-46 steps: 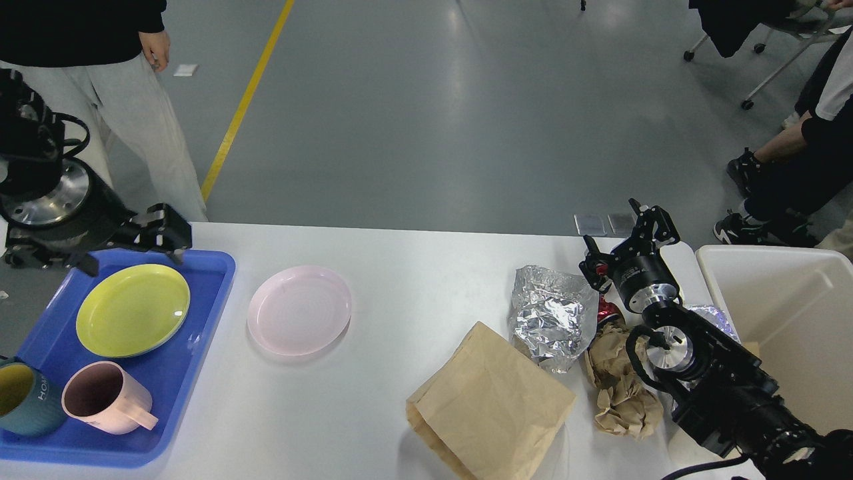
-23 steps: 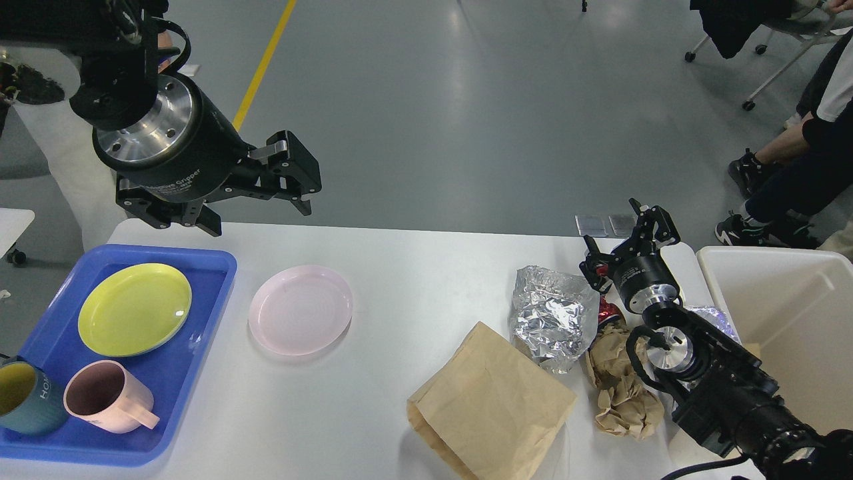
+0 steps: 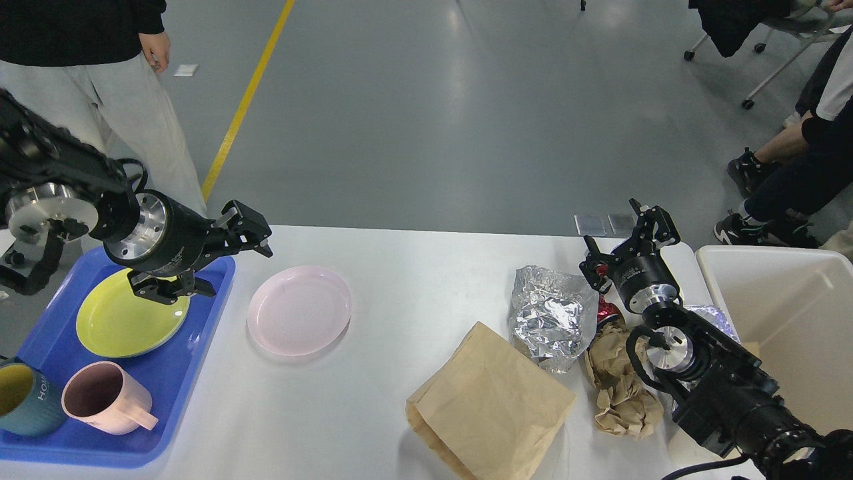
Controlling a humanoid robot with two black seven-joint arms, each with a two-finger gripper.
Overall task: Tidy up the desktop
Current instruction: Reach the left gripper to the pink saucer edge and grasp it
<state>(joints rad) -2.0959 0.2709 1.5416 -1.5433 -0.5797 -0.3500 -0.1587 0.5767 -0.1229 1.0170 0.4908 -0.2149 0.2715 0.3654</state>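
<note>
Cups sit nearest: a pink mug (image 3: 106, 399) and a teal mug (image 3: 23, 397) in the blue tray (image 3: 170, 380) beside a yellow plate (image 3: 130, 312). On the white surface (image 3: 373, 373), spanning the view, lie a paper bag (image 3: 490, 400), crumpled brown paper (image 3: 620, 387), crumpled foil (image 3: 550, 313) and a pink plate (image 3: 300, 308). The left pincer (image 3: 230, 257) hangs open and empty over the tray's far corner; it should likely approach the pink plate's rim low and level. The right pincer (image 3: 630, 243), open and empty, hovers beyond the foil, near the cream bin (image 3: 786, 320).
</note>
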